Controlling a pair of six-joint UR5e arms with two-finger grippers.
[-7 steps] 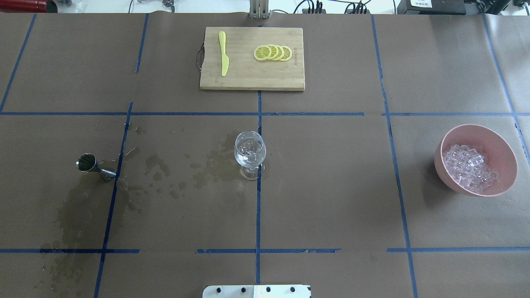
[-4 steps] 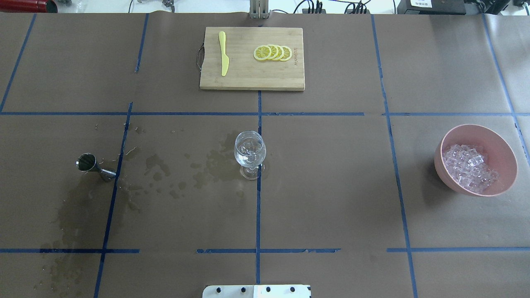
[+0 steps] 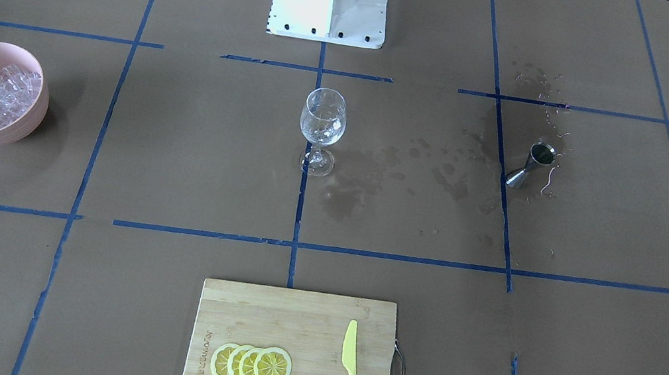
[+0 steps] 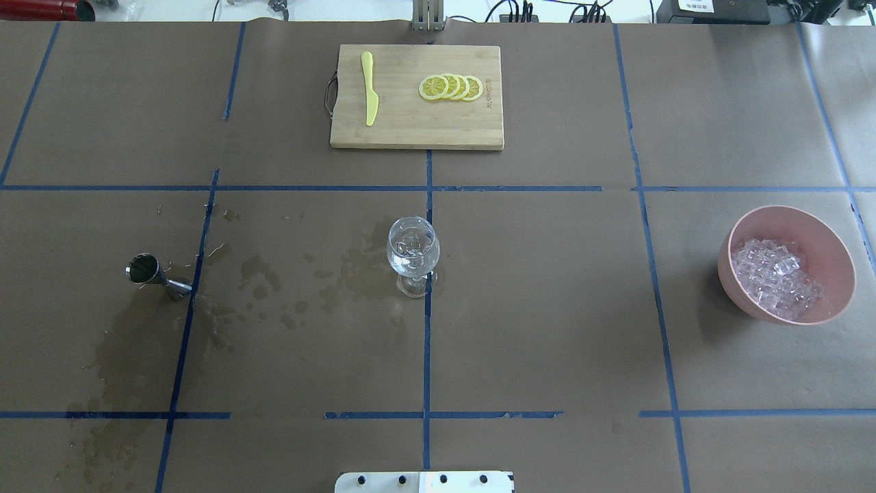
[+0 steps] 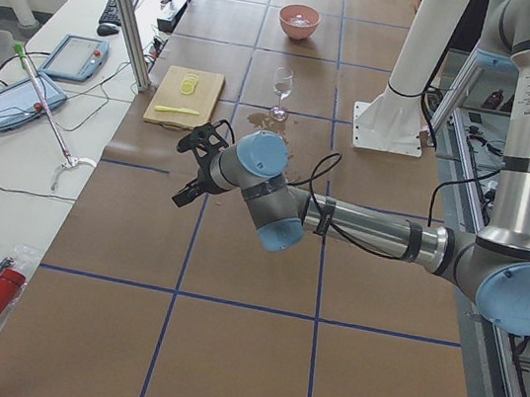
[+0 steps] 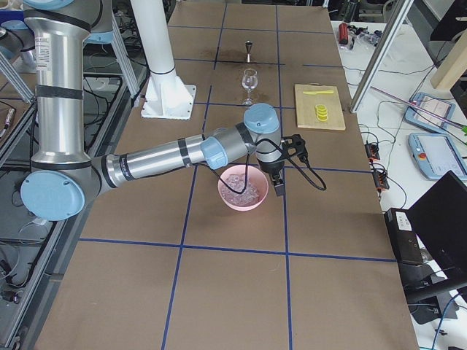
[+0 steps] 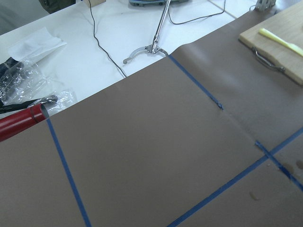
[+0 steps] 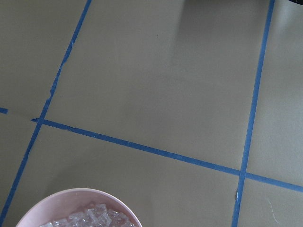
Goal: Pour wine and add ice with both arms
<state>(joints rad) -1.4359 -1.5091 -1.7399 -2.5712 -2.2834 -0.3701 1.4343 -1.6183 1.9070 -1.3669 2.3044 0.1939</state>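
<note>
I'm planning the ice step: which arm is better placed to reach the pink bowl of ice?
Right. The right gripper hangs close by the pink bowl of ice, whose rim shows in its wrist view; the left gripper is at the opposite end of the table.

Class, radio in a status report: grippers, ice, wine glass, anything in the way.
Left gripper, right gripper: both open. Ice heaped in pink bowl; wine glass upright. Nothing between bowl and glass.

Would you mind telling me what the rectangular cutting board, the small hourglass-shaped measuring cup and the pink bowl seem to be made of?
Rectangular cutting board: matte bamboo or wood, grain showing. Hourglass-shaped measuring cup: shiny grey metal, reflective. Pink bowl: matte, plastic or ceramic, unclear.
</note>
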